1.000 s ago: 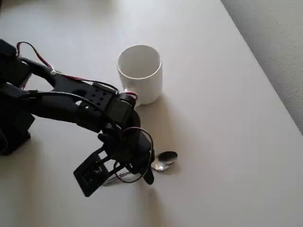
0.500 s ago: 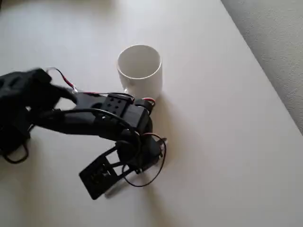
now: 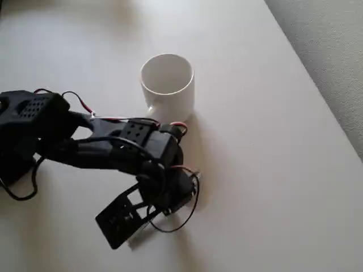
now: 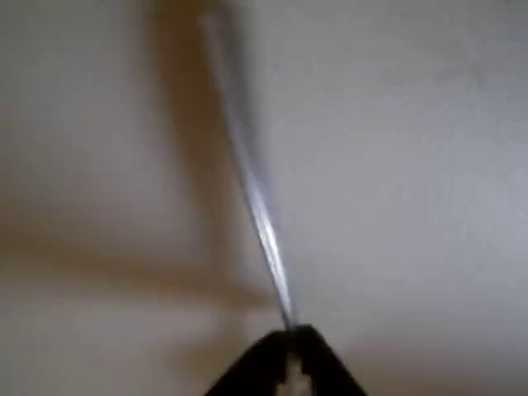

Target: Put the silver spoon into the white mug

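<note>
The pincer (image 4: pixel 290 363) pinches the silver spoon (image 4: pixel 256 206) handle (blurred) above the table (image 4: pixel 412 165).

Overhead view: soft, even daylight, slightly washed out; table (image 3: pixel 272 170) pale, low contrast. White mug (image 3: pixel 168 85) casts faint shadow to lower right; arm (image 3: pixel 113 147) throws diffuse shadow below itself. Mild softness overall, no harsh glare. Wrist view: heavily blurred, warm tint; silver spoon (image 4: pixel 252 198) smeared streak, dark shadow band beside it.
</note>
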`<state>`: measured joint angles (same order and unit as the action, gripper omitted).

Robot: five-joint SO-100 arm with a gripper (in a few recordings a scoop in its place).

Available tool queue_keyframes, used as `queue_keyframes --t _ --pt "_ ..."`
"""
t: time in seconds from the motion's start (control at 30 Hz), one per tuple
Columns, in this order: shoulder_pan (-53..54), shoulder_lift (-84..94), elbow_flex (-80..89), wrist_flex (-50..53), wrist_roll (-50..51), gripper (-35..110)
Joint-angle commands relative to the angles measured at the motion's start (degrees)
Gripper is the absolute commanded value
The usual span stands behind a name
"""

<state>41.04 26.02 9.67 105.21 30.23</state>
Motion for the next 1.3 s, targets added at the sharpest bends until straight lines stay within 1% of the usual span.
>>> queue_keyframes --t 0.0,0.37,0.63,1.27 --pt "1.23 9.67 -1.93 0.88 -1.14 -2" --pt "1.23 13.18 -1.58 1.05 -2.55 -2" --pt "0.79 20.83 -1.41 1.05 -3.96 -2" --pt "-1.58 29.53 4.13 1.14 -5.98 -2"
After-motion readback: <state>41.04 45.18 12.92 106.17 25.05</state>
